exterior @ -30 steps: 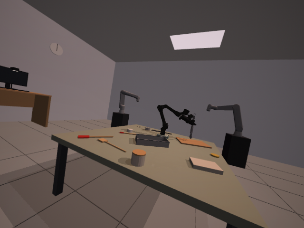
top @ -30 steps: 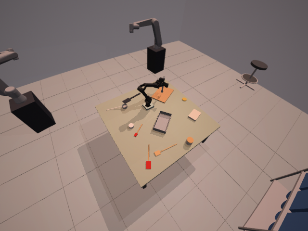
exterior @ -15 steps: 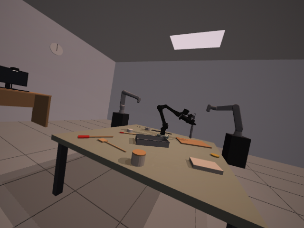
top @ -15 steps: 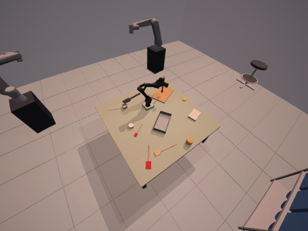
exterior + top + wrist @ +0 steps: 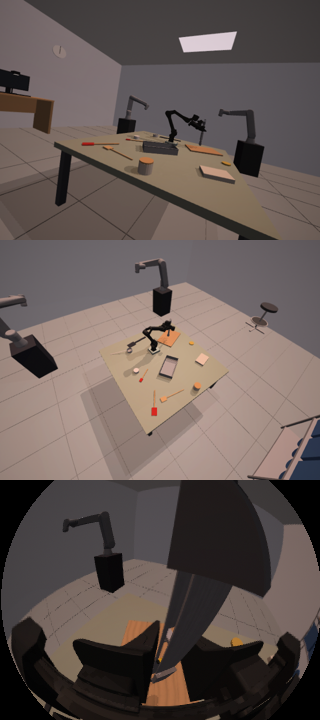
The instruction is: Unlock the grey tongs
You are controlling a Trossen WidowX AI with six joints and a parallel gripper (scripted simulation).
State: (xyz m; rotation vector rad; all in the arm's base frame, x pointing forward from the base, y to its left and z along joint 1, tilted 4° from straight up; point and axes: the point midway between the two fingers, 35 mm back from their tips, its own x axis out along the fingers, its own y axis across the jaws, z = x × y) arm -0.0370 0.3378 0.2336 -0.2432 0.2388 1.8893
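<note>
The grey tongs [image 5: 168, 333] [image 5: 200, 139] [image 5: 192, 610] are held in the air, nearly upright, with the lower end above the wooden board [image 5: 171, 342] [image 5: 209, 151] [image 5: 132, 631]. My gripper [image 5: 170, 328] [image 5: 203, 128] [image 5: 167, 624] is shut on them around the middle. In the wrist view a wide dark part of the tongs stands close to the camera, and two long arms run down from it, close together. A small light and orange part shows low between the fingers. Whether the lock is released cannot be told. The roasting tin [image 5: 165, 376] [image 5: 160, 149] stands apart, with nothing across it.
A yellow disc [image 5: 191, 343] [image 5: 226, 163] and a pale block [image 5: 202, 359] [image 5: 216, 173] lie on the board's side of the table. A dark spatula [image 5: 131, 344] lies behind the arm's base. Red and orange spatulas and an orange-topped jar [image 5: 197, 386] [image 5: 145, 166] are farther off.
</note>
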